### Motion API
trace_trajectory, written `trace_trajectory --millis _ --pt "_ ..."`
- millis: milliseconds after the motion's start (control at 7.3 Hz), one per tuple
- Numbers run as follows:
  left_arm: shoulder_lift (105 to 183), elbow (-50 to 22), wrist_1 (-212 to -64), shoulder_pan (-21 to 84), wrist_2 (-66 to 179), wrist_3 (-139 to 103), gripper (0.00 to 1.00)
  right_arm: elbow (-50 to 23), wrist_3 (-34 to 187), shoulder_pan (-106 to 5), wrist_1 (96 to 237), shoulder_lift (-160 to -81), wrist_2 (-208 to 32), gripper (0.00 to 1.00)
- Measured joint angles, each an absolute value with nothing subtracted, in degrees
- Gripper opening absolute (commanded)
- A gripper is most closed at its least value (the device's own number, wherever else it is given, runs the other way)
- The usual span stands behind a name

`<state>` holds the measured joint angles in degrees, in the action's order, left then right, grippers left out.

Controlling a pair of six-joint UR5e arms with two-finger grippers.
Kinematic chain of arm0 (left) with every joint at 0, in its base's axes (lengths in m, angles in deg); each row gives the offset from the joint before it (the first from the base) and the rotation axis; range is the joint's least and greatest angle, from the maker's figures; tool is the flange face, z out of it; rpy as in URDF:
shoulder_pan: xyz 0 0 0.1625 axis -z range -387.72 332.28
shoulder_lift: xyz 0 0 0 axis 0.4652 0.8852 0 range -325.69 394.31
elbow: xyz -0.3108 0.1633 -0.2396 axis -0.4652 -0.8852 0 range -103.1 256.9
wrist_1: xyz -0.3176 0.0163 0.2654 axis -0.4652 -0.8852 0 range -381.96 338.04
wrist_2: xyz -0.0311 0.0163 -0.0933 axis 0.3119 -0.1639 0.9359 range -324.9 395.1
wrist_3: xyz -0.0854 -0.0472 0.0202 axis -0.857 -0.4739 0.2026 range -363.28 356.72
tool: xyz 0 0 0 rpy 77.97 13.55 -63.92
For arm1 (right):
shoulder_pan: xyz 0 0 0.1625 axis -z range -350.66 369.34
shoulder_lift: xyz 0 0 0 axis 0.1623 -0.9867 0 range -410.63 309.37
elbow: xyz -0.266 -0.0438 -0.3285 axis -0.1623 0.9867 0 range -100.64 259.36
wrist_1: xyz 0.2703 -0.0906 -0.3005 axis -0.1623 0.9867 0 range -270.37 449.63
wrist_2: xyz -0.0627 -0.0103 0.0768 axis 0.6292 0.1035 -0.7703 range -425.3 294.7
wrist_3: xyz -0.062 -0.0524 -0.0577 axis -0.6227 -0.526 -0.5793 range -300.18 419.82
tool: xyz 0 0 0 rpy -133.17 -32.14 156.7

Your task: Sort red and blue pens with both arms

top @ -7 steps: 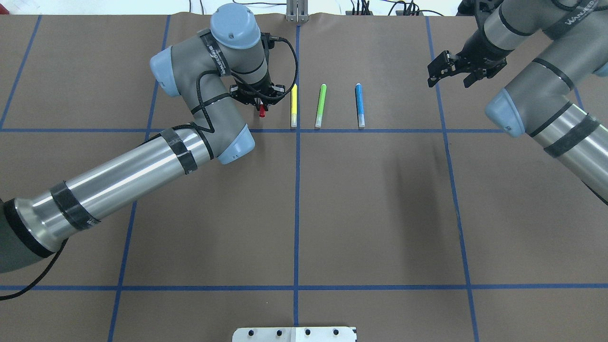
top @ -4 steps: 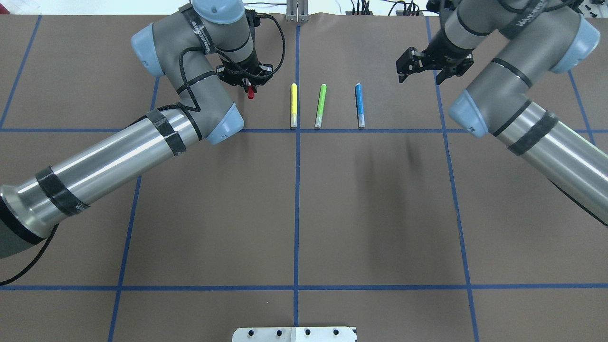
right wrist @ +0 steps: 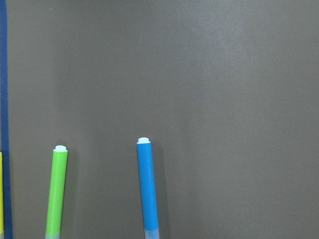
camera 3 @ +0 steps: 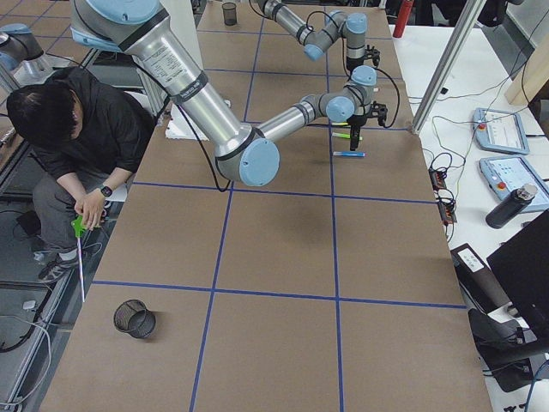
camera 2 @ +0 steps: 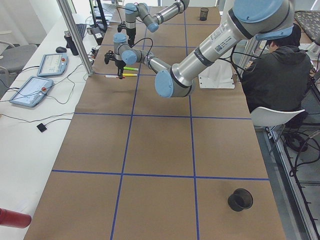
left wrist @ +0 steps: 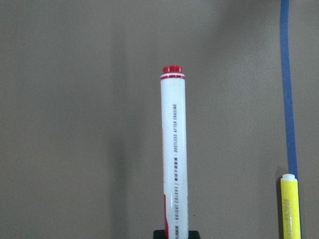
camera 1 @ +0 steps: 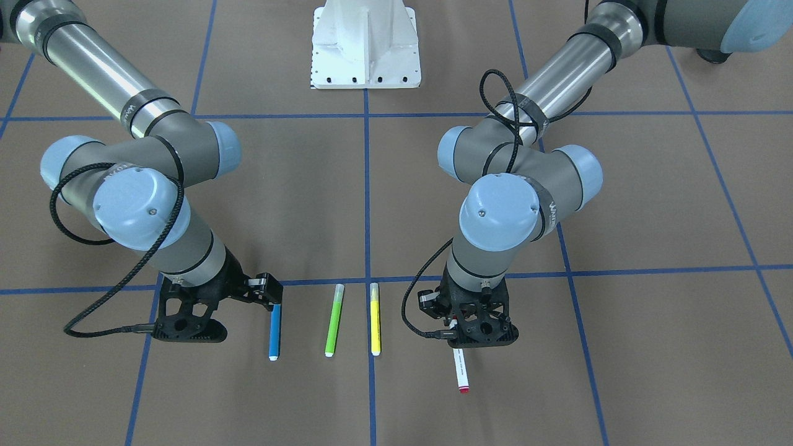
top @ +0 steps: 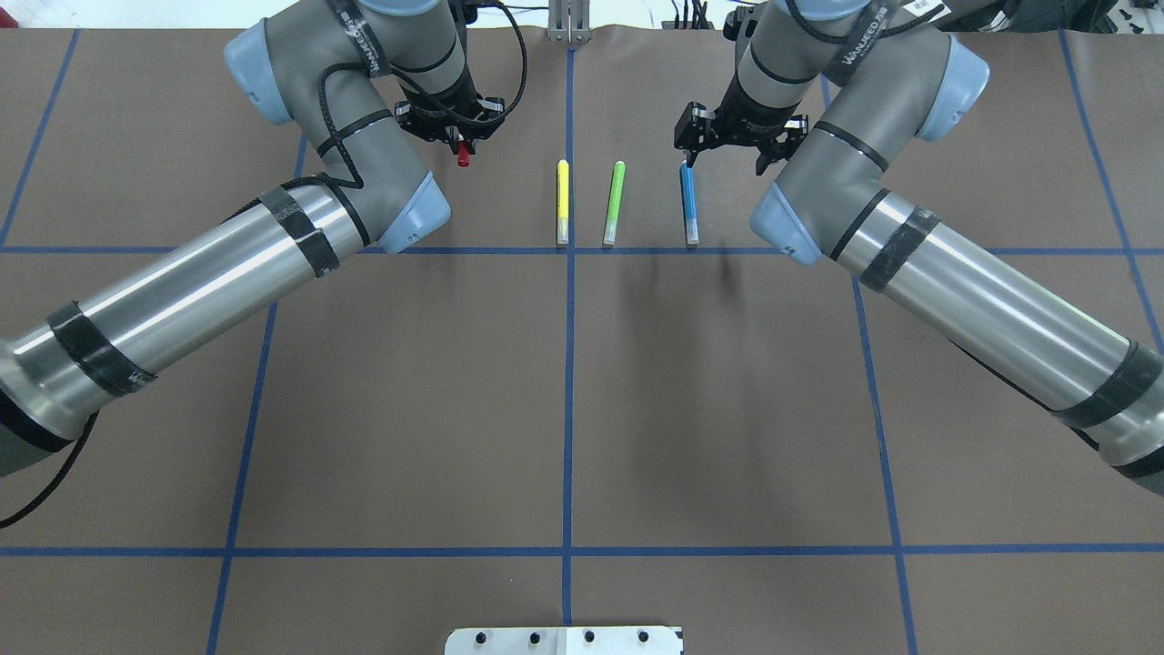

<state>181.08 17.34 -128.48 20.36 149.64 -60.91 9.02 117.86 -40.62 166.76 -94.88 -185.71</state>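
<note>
Up at the far end of the worktop (top: 564, 409), the left end effector (top: 459, 136) pinched the red pen (left wrist: 173, 149) by one end, so it could've swung loose. The right end effector (top: 725, 150) gaped wide over the flat-lying blue pen (top: 688, 205), and a finger might've jabbed it.

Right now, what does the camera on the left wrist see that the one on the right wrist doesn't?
Only the left wrist view shows the red pen, its white barrel gripped at the bottom edge by the left claw. Only the right wrist view shows the blue pen and the green marker, lying side by side. Both show the brown table cover, a blue tape line and the yellow marker, just a sliver in the right one.
</note>
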Motion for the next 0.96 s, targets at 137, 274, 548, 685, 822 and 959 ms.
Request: trace_trajectory --millis 137,274,548,685,822,959 --pt "180.28 16.87 -128.48 20.72 150.43 -60.85 0.0 10.64 118.08 -39.52 166.59 -93.93 -185.13 0.89" --pt "178.51 15.56 -128.48 21.08 152.03 -60.77 0.0 11.79 118.13 -38.62 166.44 -93.5 -184.67 0.86" --pt "176.58 13.84 -128.48 21.36 153.3 -60.72 0.0 13.17 117.72 -37.24 166.37 -93.42 -183.9 0.76" --pt "176.36 13.63 -128.48 21.38 153.4 -60.69 0.0 13.75 117.4 -36.66 166.36 -93.42 -183.69 0.74" --pt "176.06 13.38 -128.47 21.47 153.43 -60.51 0.0 14.38 116.76 -36.23 166.35 -93.45 -183.56 0.71" --pt "175.57 12.89 -128.24 21.54 153.48 -60.19 0.0 14.79 115.97 -35.93 166.35 -93.48 -183.31 0.69"
